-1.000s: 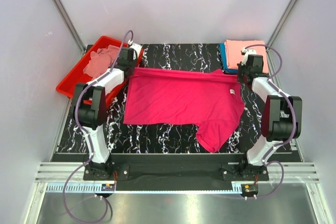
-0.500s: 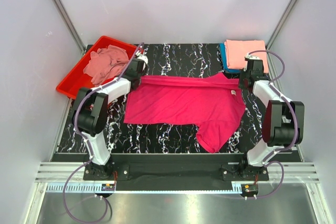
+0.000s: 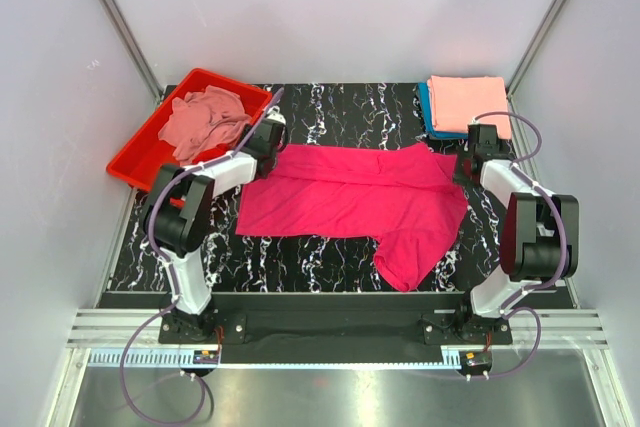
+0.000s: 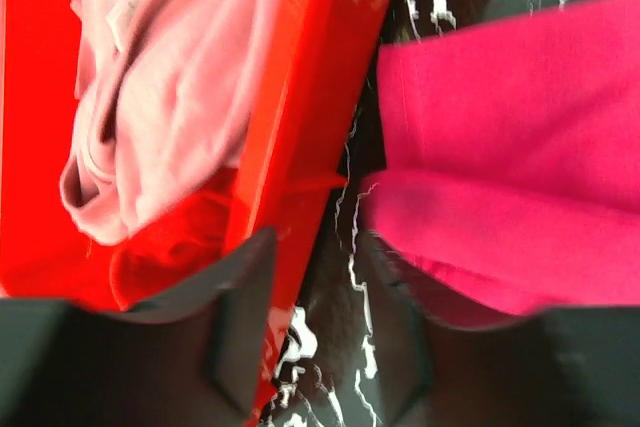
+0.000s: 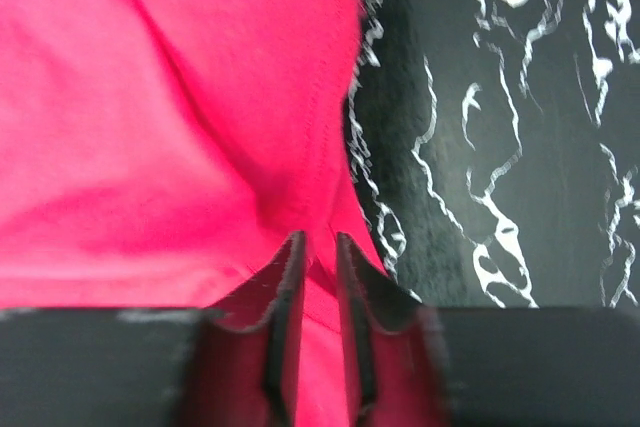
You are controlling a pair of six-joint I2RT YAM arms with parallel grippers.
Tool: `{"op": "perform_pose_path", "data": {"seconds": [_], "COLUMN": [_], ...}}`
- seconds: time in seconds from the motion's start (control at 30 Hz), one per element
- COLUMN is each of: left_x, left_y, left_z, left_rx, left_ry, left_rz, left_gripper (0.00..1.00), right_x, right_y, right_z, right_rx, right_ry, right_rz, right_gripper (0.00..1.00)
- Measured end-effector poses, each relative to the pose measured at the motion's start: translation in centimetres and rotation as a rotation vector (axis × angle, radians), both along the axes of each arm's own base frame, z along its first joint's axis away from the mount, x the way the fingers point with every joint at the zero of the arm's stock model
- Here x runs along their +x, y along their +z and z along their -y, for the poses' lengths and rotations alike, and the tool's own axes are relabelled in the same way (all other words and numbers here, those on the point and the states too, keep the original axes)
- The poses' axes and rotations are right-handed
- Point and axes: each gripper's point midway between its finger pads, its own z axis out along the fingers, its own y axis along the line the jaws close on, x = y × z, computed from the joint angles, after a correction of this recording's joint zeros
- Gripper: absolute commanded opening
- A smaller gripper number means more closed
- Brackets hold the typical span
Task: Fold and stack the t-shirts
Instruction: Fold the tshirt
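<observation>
Magenta tee, one: spread mid-bench, far edge doubled over, one sleeve trailing toward the near side. Salmon tee, one: folded, atop teal tee, one, at the far right corner. Dusty-pink tee, one: crumpled in red tray, one, far left, with red cloth beside it. Left fingers: spread, empty, over bare bench between the tray and the spread tee. Right fingers: narrowly parted at that tee's right edge; cannot tell whether they pinch cloth.
</observation>
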Motion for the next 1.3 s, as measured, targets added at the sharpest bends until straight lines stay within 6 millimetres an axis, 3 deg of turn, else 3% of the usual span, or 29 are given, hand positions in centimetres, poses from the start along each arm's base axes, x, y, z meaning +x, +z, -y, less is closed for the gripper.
{"op": "perform_pose_path", "data": {"seconds": [0.17, 0.33, 0.47, 0.6, 0.67, 0.77, 1.0, 1.1, 1.3], "left_x": [-0.7, -1.8, -2.9, -4.8, -6.1, -8.6, -15.7, -17.6, -18.6], "left_y": [0.3, 3.3, 7.7, 9.7, 9.2, 6.7, -1.4, -3.3, -4.4], "left_z": [0.3, 1.0, 3.7, 7.0, 8.6, 9.6, 9.5, 9.6, 10.8], "left_rx": [0.02, -0.058, -0.193, -0.36, -0.454, -0.554, -0.68, -0.71, -0.763], "left_ry": [0.018, 0.033, -0.018, -0.08, -0.1, -0.096, 0.024, 0.069, 0.114], "left_rz": [-0.01, 0.013, 0.099, 0.109, 0.072, -0.022, -0.268, -0.329, -0.358], "left_gripper": [0.65, 0.67, 0.68, 0.67, 0.67, 0.68, 0.68, 0.68, 0.68], "right_x": [-1.2, -1.4, -1.9, -4.0, -5.4, -7.7, -10.0, -9.8, -9.1], "right_y": [0.5, 4.3, 6.2, 5.1, 3.7, 0.8, -3.8, -4.0, -4.1], "right_z": [0.0, -1.0, -3.0, -4.6, -5.1, -5.4, -4.2, -3.3, -1.7], "right_rx": [0.017, 0.096, 0.216, 0.329, 0.367, 0.388, 0.356, 0.37, 0.395], "right_ry": [-0.039, -0.088, -0.103, -0.177, -0.216, -0.279, -0.375, -0.409, -0.455], "right_rz": [-0.053, -0.01, 0.024, -0.003, -0.038, -0.123, -0.251, -0.247, -0.244], "right_gripper": [0.37, 0.38, 0.38, 0.39, 0.39, 0.38, 0.36, 0.36, 0.34]}}
